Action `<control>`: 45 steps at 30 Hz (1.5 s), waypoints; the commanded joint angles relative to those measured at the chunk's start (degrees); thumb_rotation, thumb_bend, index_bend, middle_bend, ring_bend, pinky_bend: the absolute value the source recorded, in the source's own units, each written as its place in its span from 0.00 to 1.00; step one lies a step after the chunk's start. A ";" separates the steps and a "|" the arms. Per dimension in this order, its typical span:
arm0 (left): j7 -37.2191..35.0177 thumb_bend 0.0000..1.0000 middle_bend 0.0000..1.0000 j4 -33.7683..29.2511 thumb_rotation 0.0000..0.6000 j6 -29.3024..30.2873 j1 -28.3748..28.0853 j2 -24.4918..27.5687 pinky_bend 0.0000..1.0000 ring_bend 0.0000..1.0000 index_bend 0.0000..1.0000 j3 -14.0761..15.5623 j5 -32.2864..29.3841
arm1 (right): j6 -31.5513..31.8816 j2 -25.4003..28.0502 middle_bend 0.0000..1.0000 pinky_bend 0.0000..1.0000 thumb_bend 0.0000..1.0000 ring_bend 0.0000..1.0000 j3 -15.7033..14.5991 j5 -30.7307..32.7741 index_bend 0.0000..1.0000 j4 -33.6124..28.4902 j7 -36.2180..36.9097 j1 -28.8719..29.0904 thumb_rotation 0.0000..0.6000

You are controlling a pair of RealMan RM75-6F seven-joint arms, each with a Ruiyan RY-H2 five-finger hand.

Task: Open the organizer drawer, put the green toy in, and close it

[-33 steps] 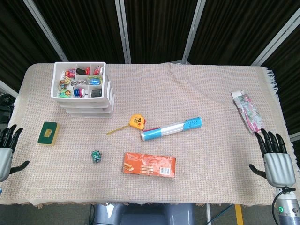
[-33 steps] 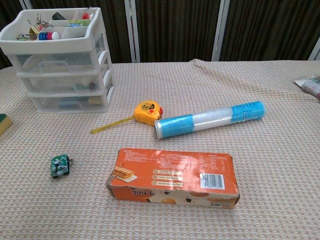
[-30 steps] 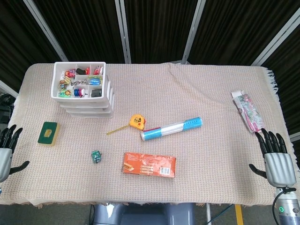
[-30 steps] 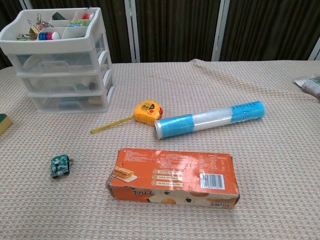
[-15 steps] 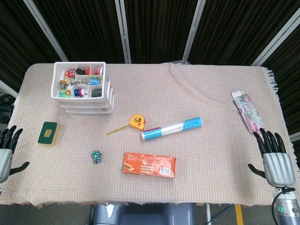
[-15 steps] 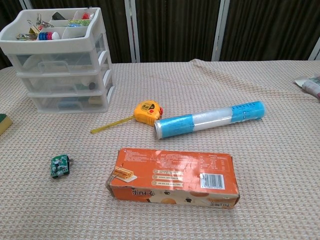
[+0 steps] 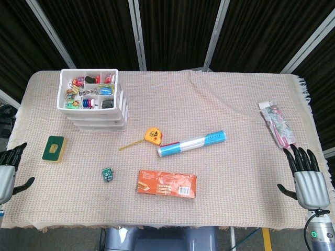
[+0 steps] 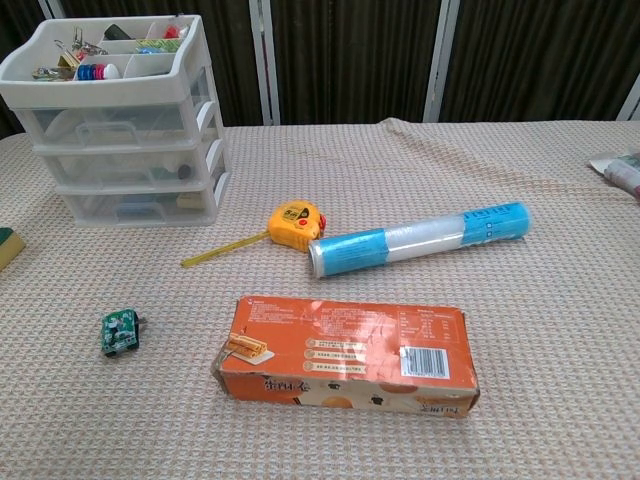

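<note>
The white organizer [image 7: 94,102] [image 8: 120,130] stands at the back left of the table, its three drawers pushed in and its top tray full of small items. The small green toy [image 7: 108,174] [image 8: 121,332] lies on the cloth in front of it, nearer the front edge. My left hand [image 7: 6,172] hangs at the table's left front edge, fingers spread, holding nothing. At the right front edge my right hand [image 7: 305,178] also has its fingers spread and holds nothing. Neither hand shows in the chest view.
A yellow tape measure [image 7: 153,136] with its tape pulled out, a blue and clear tube [image 7: 191,143] and an orange box [image 7: 167,183] lie mid-table. A green sponge [image 7: 54,148] sits at the left, a printed packet [image 7: 276,123] at the right.
My left hand has slid slightly inward at the left edge. The right hand has barely shifted. The objects have not moved.
</note>
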 commanded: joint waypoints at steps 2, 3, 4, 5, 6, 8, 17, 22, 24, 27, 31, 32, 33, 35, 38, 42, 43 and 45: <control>-9.16 0.56 0.74 -4.59 1.00 -5.02 -1.34 -1.19 0.59 0.71 0.00 -1.50 -4.38 | -0.30 0.06 0.00 0.02 0.00 0.00 0.03 0.17 0.08 -0.22 -0.01 0.10 1.00; -12.36 0.58 0.76 -6.12 1.00 -7.69 -2.12 -0.94 0.61 0.73 0.00 -1.86 -5.89 | -0.44 0.07 0.00 0.02 0.00 0.00 0.05 0.24 0.08 -0.29 -0.04 0.17 1.00; -15.70 0.61 0.78 -7.60 1.00 -10.68 -3.09 -0.73 0.63 0.75 0.00 -2.44 -7.73 | -0.58 0.06 0.00 0.02 0.00 0.00 0.05 0.26 0.08 -0.35 -0.07 0.24 1.00; -16.90 0.63 0.79 -8.10 1.00 -12.02 -3.57 -0.56 0.64 0.76 0.00 -2.77 -8.64 | -0.63 0.06 0.00 0.02 0.00 0.00 0.05 0.24 0.08 -0.38 -0.08 0.28 1.00; -18.76 0.64 0.79 -8.89 1.00 -14.63 -4.55 -0.26 0.65 0.77 0.00 -3.33 -10.28 | -0.71 0.08 0.00 0.02 0.00 0.00 0.04 0.20 0.09 -0.44 -0.10 0.33 1.00; -21.41 0.66 0.80 -9.99 1.00 -18.35 -6.04 0.05 0.65 0.77 0.00 -4.15 -12.34 | -0.75 0.10 0.00 0.02 0.00 0.00 0.04 0.13 0.09 -0.49 -0.07 0.38 1.00; -34.99 0.69 0.80 -12.23 1.00 -33.59 -12.17 0.46 0.67 0.78 0.00 -8.57 -20.54 | -0.47 0.46 0.00 0.02 0.00 0.00 0.24 0.11 0.09 -0.63 0.97 0.36 1.00; -37.22 0.69 0.80 -9.79 1.00 -37.54 -14.77 -0.70 0.67 0.78 0.06 -10.30 -23.14 | 0.09 0.39 0.00 0.02 0.00 0.00 0.43 -0.08 0.09 -0.18 0.63 0.29 1.00; -38.83 0.69 0.80 -9.47 1.00 -38.38 -15.34 -1.36 0.67 0.78 0.08 -11.20 -24.00 | 0.08 0.40 0.00 0.02 0.00 0.00 0.48 0.01 0.09 -0.21 0.82 0.28 1.00; -40.63 0.69 0.80 -8.82 1.00 -38.98 -16.07 -2.17 0.67 0.78 0.12 -12.45 -24.55 | 0.13 0.43 0.00 0.02 0.00 0.00 0.52 -0.01 0.09 -0.20 0.96 0.29 1.00; -42.70 0.69 0.80 -7.85 1.00 -38.99 -16.68 -3.48 0.67 0.78 0.13 -13.78 -24.58 | 0.05 0.40 0.00 0.02 0.01 0.00 0.46 -0.03 0.09 -0.11 0.90 0.31 1.00; -42.97 0.69 0.80 -7.70 1.00 -39.13 -16.77 -3.62 0.67 0.78 0.13 -13.87 -24.54 | 0.03 0.40 0.00 0.02 0.00 0.00 0.46 -0.02 0.09 -0.13 0.95 0.31 1.00; -43.56 0.69 0.80 -7.46 1.00 -39.48 -16.92 -3.82 0.67 0.78 0.14 -14.03 -24.45 | 0.01 0.41 0.00 0.02 0.00 0.00 0.45 -0.01 0.09 -0.15 1.02 0.31 1.00; -45.15 0.69 0.80 -7.13 1.00 -40.36 -17.19 -4.11 0.67 0.78 0.15 -14.48 -24.31 | 0.02 0.41 0.00 0.02 0.00 0.00 0.44 -0.04 0.09 -0.10 1.00 0.31 1.00; -46.81 0.69 0.80 -6.51 1.00 -40.90 -17.47 -4.66 0.67 0.78 0.17 -15.03 -23.91 | 0.04 0.33 0.00 0.02 0.00 0.00 0.44 -0.12 0.09 -0.06 1.05 0.35 1.00; -49.18 0.69 0.80 -5.82 1.00 -42.41 -18.22 -5.67 0.67 0.78 0.19 -15.88 -24.94 | 0.38 0.06 0.00 0.02 0.00 0.00 0.48 -0.46 0.09 0.22 0.81 0.38 1.00; -49.74 0.69 0.80 -5.62 1.00 -42.95 -18.45 -5.81 0.67 0.78 0.19 -16.10 -25.21 | 0.44 0.01 0.00 0.02 0.00 0.00 0.45 -0.56 0.09 0.24 0.82 0.38 1.00; -49.99 0.69 0.80 -5.03 1.00 -43.39 -18.87 -6.16 0.67 0.78 0.19 -16.34 -25.39 | 0.54 -0.02 0.00 0.02 0.00 0.00 0.45 -0.64 0.09 0.31 0.79 0.36 1.00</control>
